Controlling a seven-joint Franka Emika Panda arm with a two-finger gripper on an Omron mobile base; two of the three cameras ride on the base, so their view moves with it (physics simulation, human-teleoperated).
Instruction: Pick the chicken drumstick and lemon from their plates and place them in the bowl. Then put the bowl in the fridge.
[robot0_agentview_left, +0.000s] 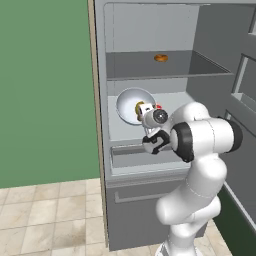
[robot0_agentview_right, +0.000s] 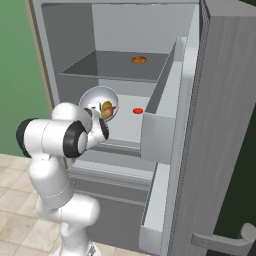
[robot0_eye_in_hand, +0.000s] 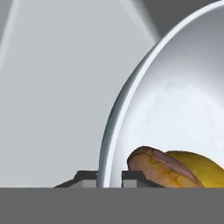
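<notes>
The white bowl (robot0_agentview_left: 129, 101) hangs tipped on its side over the middle shelf of the open fridge (robot0_agentview_left: 150, 30), its opening facing the base cameras. My gripper (robot0_eye_in_hand: 109, 179) is shut on the bowl's rim (robot0_eye_in_hand: 114, 118), one fingertip on each side of it. The golden-brown chicken drumstick (robot0_eye_in_hand: 151, 166) and the yellow lemon (robot0_eye_in_hand: 199, 168) lie together against the low side of the bowl (robot0_agentview_right: 96, 98), beside the gripper (robot0_agentview_right: 101, 118). The plates are out of view.
A small orange item (robot0_agentview_left: 161, 58) rests on the upper shelf and a small red thing (robot0_agentview_right: 138, 110) on the middle shelf. The fridge door (robot0_agentview_right: 225, 125) stands open at the right, its bins (robot0_agentview_right: 159, 127) jutting in. A drawer (robot0_agentview_left: 135, 156) sits below the arm.
</notes>
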